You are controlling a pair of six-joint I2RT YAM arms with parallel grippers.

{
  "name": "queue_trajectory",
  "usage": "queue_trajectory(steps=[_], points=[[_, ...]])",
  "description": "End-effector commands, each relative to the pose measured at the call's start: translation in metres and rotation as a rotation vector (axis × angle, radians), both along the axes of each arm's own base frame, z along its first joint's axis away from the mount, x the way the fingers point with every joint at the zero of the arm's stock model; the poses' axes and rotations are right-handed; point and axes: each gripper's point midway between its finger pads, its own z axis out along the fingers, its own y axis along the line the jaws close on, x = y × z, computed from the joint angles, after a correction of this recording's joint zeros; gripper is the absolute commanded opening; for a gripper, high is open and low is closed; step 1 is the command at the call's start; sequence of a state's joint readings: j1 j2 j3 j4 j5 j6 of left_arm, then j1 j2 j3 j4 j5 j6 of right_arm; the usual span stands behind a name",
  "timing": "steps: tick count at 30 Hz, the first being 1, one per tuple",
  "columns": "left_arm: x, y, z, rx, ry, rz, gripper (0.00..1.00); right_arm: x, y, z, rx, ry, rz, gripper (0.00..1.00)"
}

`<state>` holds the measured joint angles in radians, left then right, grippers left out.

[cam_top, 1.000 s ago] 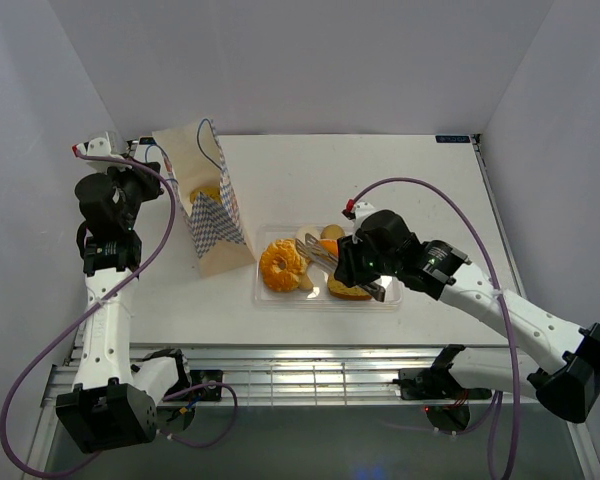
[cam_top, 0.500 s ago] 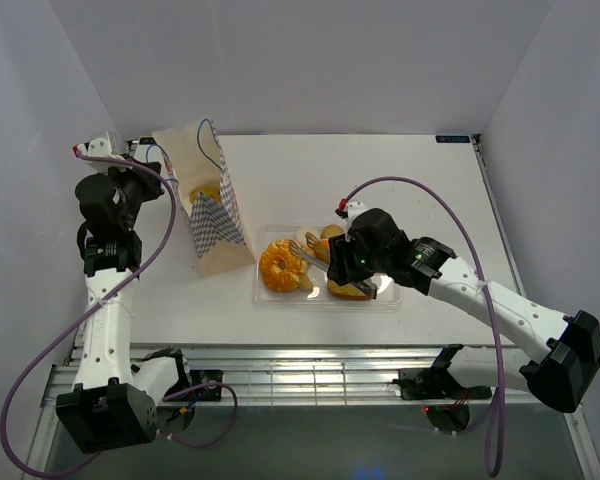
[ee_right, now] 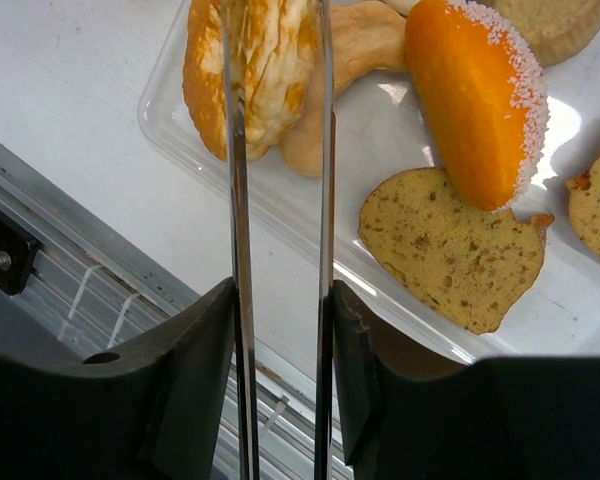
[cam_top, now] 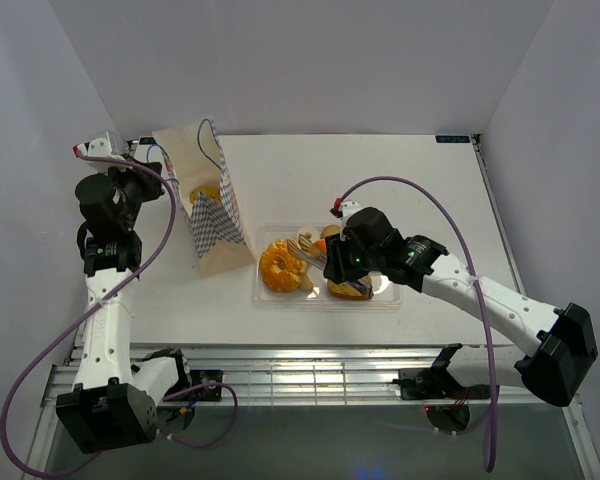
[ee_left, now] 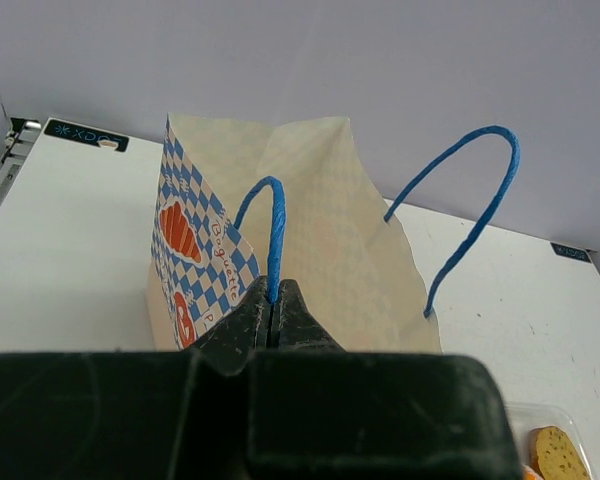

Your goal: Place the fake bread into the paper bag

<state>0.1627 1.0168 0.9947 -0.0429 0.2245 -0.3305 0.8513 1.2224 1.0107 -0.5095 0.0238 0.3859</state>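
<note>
From above, you see the paper bag near the table's far-left corner. The fake bread lies in a clear tray by the near edge, under the right gripper.

In the left wrist view, the left gripper is closed on a blue handle, and the bag's side reads "Baguette".

In the right wrist view, the tongs' thin arms stand apart over the twisted ring. Only here is the sugared orange roll clear.

Top cam overhead, far — wrist cams close; right shares tray.
</note>
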Motion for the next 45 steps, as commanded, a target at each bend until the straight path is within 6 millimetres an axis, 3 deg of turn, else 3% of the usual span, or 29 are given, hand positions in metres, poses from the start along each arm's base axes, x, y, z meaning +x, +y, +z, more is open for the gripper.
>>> queue_trajectory(steps=[1, 8, 15, 20, 28, 40, 45], points=[[-0.006, -0.002, 0.008, 0.001, -0.029, -0.013, 0.00, 0.010, 0.011, 0.013, 0.061, -0.034, -0.003, 0.43], [-0.007, -0.003, 0.008, 0.000, -0.030, -0.016, 0.00, 0.006, 0.016, 0.010, 0.080, -0.007, 0.027, 0.38], [-0.006, -0.002, 0.007, -0.001, -0.029, -0.015, 0.00, 0.006, 0.020, 0.015, 0.100, -0.002, 0.043, 0.23], [-0.007, -0.002, 0.007, 0.000, -0.030, -0.015, 0.00, 0.006, 0.023, 0.041, 0.150, -0.039, 0.057, 0.08], [-0.007, -0.003, 0.006, -0.003, -0.030, -0.021, 0.00, 0.007, 0.022, 0.091, 0.208, -0.114, 0.063, 0.08], [-0.008, -0.004, 0.006, -0.006, -0.035, -0.024, 0.00, 0.009, 0.013, 0.130, 0.192, -0.194, 0.080, 0.08], [-0.008, -0.003, 0.005, -0.006, -0.033, -0.021, 0.00, 0.007, 0.011, 0.177, 0.246, -0.270, 0.097, 0.08]])
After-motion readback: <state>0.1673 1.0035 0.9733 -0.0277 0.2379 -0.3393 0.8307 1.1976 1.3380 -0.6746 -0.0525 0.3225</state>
